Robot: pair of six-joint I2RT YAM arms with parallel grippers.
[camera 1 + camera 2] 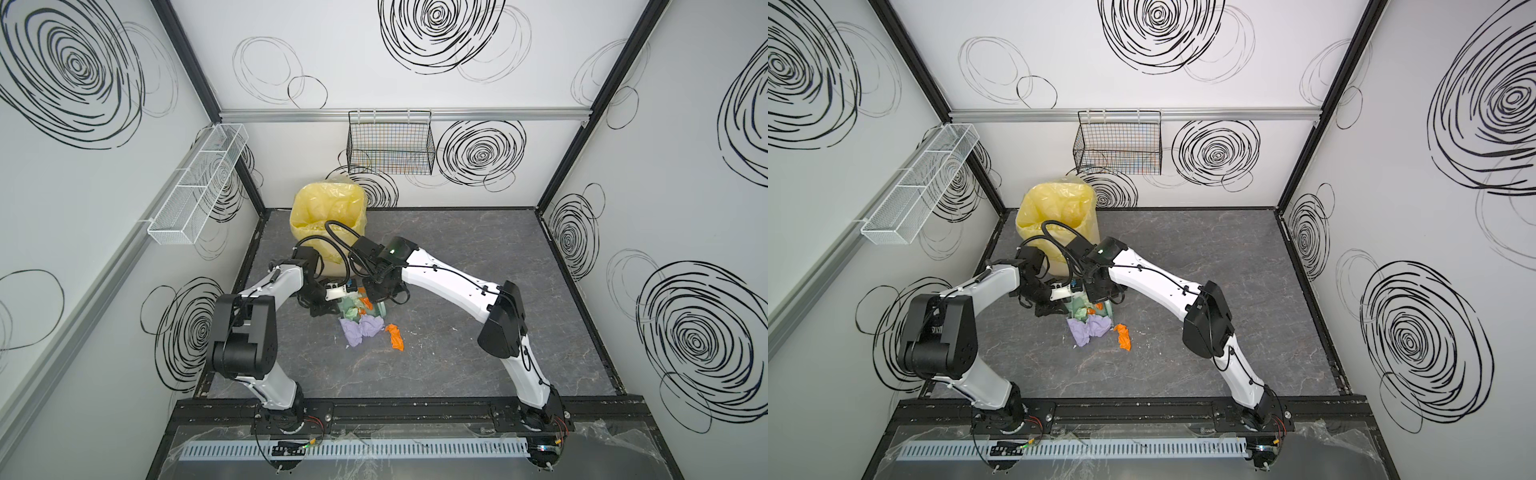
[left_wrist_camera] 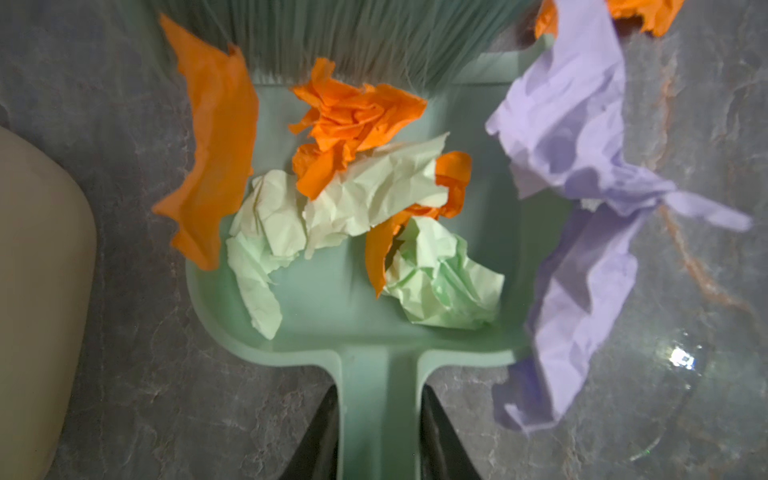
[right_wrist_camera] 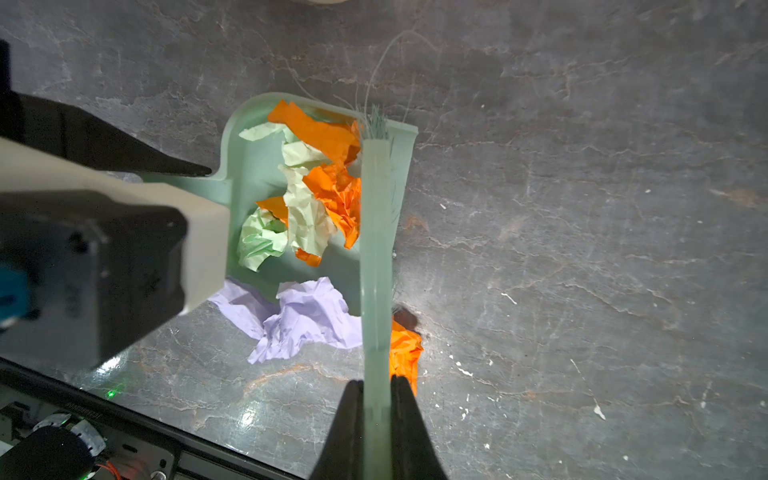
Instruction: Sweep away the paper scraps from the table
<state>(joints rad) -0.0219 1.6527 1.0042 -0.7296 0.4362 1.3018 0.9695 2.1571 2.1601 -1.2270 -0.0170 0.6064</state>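
- Spillage risk: left hand (image 2: 380, 395) clamps the dustpan (image 2: 332, 316) handle; tilting it would tip out the orange and green paper scraps (image 2: 374, 187) inside
- Right hand (image 3: 376, 386), closed on the brush (image 3: 376, 228), could push the lilac scrap (image 3: 307, 320) and orange scrap (image 3: 405, 349), both on the tabletop (image 3: 582, 208) beside the dustpan, past its lip

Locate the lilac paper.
In a top view the lilac paper lies near the centre beside the dustpan, nearer the robot, an orange scrap at its right.

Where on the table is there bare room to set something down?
Bare: the stretch of table between the right arm and right wall, and the front strip. Crowded: around the dustpan and paper scraps by the yellow bin.
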